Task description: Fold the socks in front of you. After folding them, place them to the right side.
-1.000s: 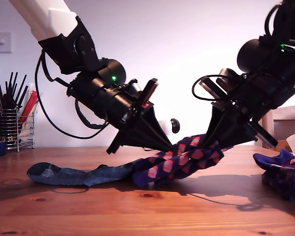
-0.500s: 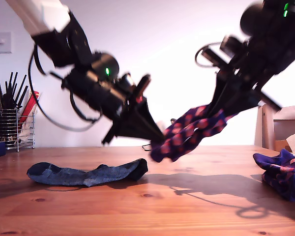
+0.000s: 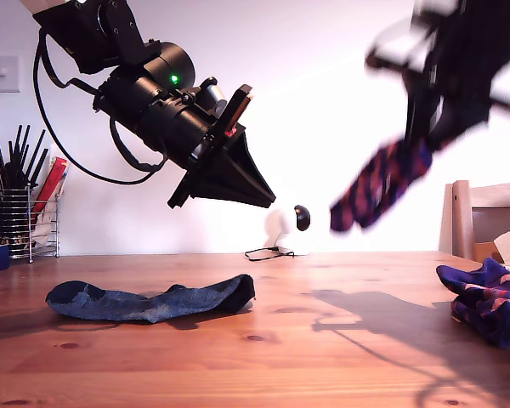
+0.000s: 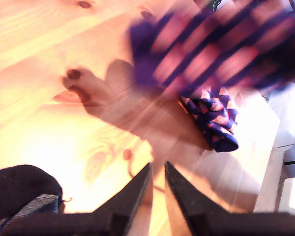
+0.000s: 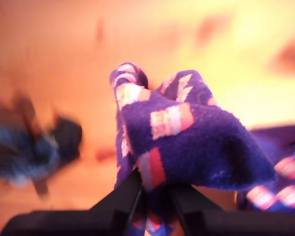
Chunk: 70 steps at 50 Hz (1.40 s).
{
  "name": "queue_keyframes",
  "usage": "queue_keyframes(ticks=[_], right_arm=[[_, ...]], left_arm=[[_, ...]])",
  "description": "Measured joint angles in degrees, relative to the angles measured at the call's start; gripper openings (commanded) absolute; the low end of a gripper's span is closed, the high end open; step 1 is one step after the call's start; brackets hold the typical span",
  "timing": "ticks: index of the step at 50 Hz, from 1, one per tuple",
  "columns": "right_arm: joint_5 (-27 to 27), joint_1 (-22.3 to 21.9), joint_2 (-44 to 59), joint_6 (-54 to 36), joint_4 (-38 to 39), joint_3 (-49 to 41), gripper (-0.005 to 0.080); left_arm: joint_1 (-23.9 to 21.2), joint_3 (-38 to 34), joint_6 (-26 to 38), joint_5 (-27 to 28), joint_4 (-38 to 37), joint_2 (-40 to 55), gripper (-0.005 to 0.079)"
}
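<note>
Clamped on a checked sock (image 5: pixel 187 142), my second gripper (image 5: pixel 155 194) pinches the navy-purple cloth with red-pink diamonds between its dark fingers (image 5: pixel 119 196). In the exterior view this gripper (image 3: pixel 425 136) is blurred, high at the exterior view's right, and the sock (image 3: pixel 381 183) hangs slanting from it in the air, well above the wooden table (image 3: pixel 323 340).

My first gripper (image 4: pixel 157 172) holds nothing; its black fingers (image 4: pixel 135 191) stand nearly together with only a thin slit between them. In the exterior view it (image 3: pixel 268 200) hangs in the air over the table, pointing down toward the exterior view's right.

A plain dark grey-blue sock (image 3: pixel 149 300) lies flat on the table at the exterior view's left, below my first gripper and apart from it. A second checked sock (image 3: pixel 484 299) lies bunched on the table at the exterior view's right edge; the first wrist view shows it (image 4: pixel 214 118) too, beneath the blurred hanging sock (image 4: pixel 211 46).

A wire rack of dark utensils (image 3: pixel 17 217) stands at the far left of the exterior view.
</note>
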Motion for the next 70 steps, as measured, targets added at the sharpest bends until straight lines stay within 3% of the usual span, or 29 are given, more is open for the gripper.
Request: queue_keyframes(ticks=[9,31,70], right_arm=[[6.6,1.9,-3.3,4.6,3.2,-1.0,-0.0013],[22.8,6.9,-16.1,15.2,12.0,-14.8,-0.0012],[25.4,7.3,-30.4,38.8,34.4,-42.1,-0.0012]], left_arm=[[0.4,0.0,0.1,0.0,0.0,0.0,0.0062],[0.8,0.0,0.4,0.0,0.0,0.0,0.0062],[0.8,0.0,1.0,0.0,0.0,0.0,0.0062]])
